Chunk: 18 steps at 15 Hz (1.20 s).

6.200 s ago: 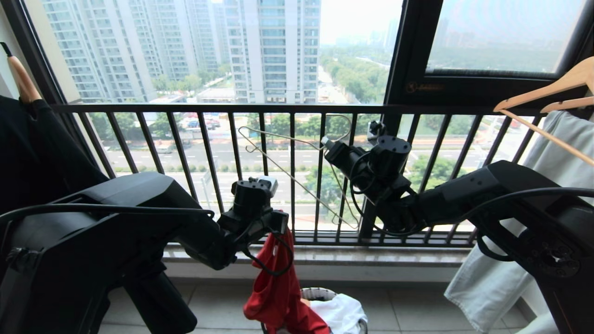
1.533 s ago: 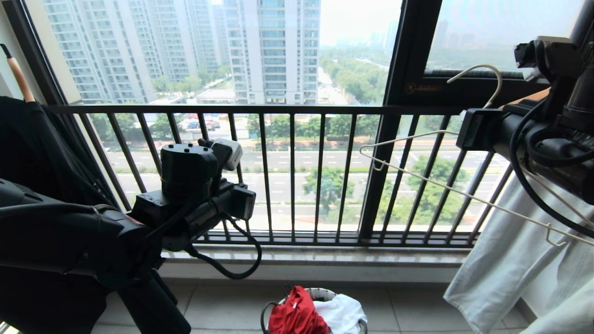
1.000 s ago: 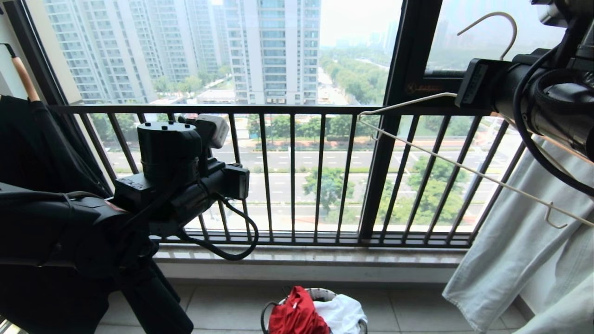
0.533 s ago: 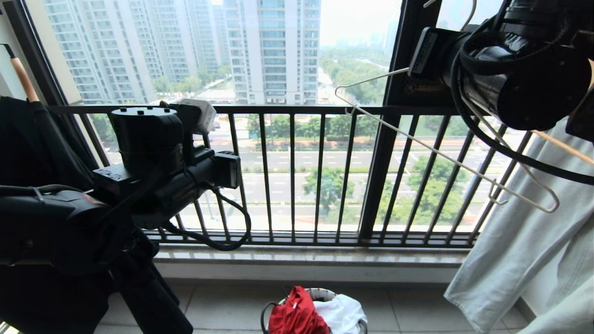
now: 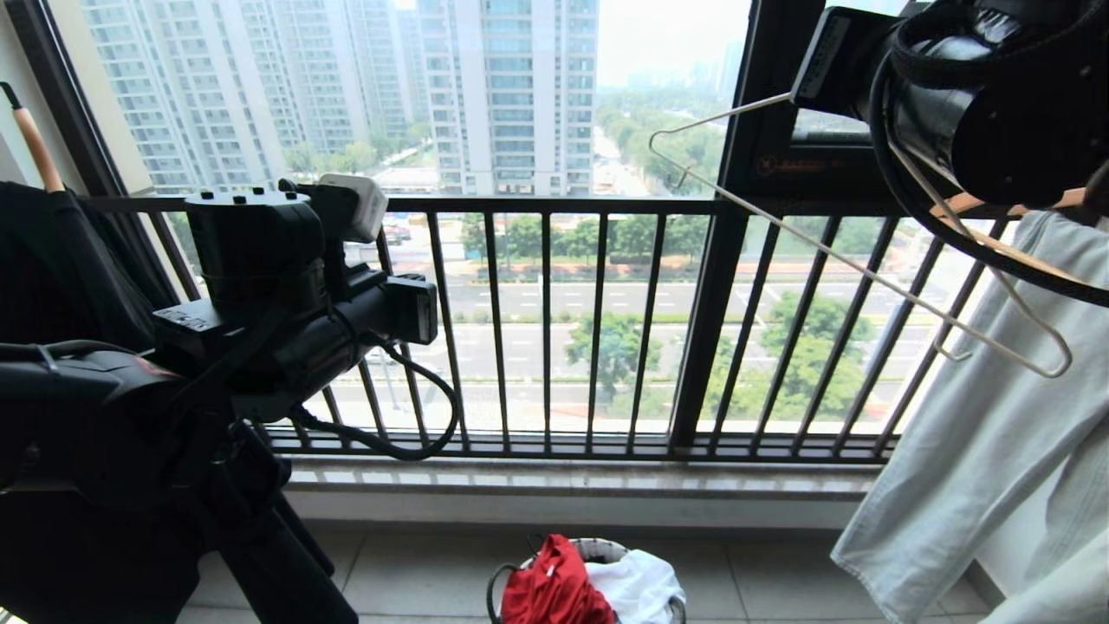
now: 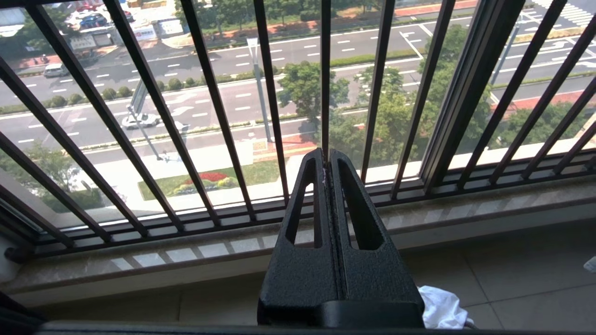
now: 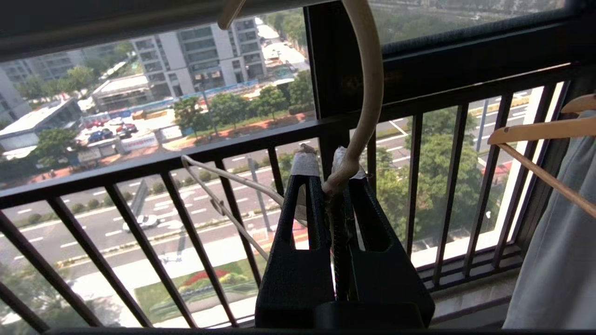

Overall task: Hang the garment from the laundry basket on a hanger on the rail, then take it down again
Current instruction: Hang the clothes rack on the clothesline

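Red garment (image 5: 553, 588) lies bunched in the laundry basket (image 5: 606, 548) at 6 o'clock of the head view, off the hanger. Bare white wire hanger (image 5: 832, 256) is pinched at its neck by the right gripper (image 7: 332, 186), raised at 2 o'clock. Left gripper (image 6: 328, 163) at 9 o'clock is closed, empty. Judged: re-hooking the empty hanger remains; the rail itself is not visible.

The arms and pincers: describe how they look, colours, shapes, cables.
Both arms are matte black with bulky cylindrical joints and looping black cables. Left pincer: two textured black wedge fingers with long slots. Right pincer: same shape, with pale tape at the fingertips. A white box sits on the left wrist.
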Motion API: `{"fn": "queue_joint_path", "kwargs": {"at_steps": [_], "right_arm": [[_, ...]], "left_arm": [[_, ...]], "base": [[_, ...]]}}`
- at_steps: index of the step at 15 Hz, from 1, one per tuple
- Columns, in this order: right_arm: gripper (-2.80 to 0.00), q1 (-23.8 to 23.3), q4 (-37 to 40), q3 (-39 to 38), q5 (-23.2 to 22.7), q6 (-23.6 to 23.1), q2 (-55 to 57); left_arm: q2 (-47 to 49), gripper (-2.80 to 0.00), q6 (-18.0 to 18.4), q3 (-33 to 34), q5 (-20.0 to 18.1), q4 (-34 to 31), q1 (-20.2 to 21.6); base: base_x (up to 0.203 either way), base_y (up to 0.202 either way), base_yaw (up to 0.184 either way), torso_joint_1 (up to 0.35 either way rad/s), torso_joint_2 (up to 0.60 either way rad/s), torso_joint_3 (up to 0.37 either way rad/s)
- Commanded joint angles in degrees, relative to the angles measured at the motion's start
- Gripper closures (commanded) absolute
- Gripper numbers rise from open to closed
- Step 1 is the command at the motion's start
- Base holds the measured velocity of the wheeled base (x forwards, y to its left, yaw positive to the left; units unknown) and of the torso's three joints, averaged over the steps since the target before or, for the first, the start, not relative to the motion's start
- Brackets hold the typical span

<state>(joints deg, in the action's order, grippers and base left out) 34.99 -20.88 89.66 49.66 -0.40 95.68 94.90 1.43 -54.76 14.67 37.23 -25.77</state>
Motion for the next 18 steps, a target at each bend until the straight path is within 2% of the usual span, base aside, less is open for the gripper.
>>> {"fn": "queue_joint_path", "kwargs": {"at_steps": [1, 4, 8, 18], "right_arm": [[0.0, -3.37, -0.09, -0.67, 0.06, -0.03, -2.04], [0.0, -10.75, -0.14, -1.99, -2.38, 0.06, -3.74], [0.0, -15.46, -0.21, -2.82, -5.38, 0.14, -5.35], [0.0, -16.01, -0.17, -1.31, -8.18, -0.2, -2.2]], "left_arm": [[0.17, 0.0, -0.02, 0.09, 0.1, 0.21, -0.04], [0.11, 0.0, 0.07, 0.09, 0.19, 0.21, 0.02], [0.19, 0.0, 0.07, 0.0, 0.19, 0.25, -0.06], [-0.33, 0.0, -0.02, 0.0, 0.19, 0.3, 0.11]], "base": [[0.0, 0.0, 0.0, 0.0, 0.0, 0.0], [0.0, 0.0, 0.0, 0.0, 0.0, 0.0], [0.0, 0.0, 0.0, 0.0, 0.0, 0.0], [0.0, 0.0, 0.0, 0.0, 0.0, 0.0]]}}
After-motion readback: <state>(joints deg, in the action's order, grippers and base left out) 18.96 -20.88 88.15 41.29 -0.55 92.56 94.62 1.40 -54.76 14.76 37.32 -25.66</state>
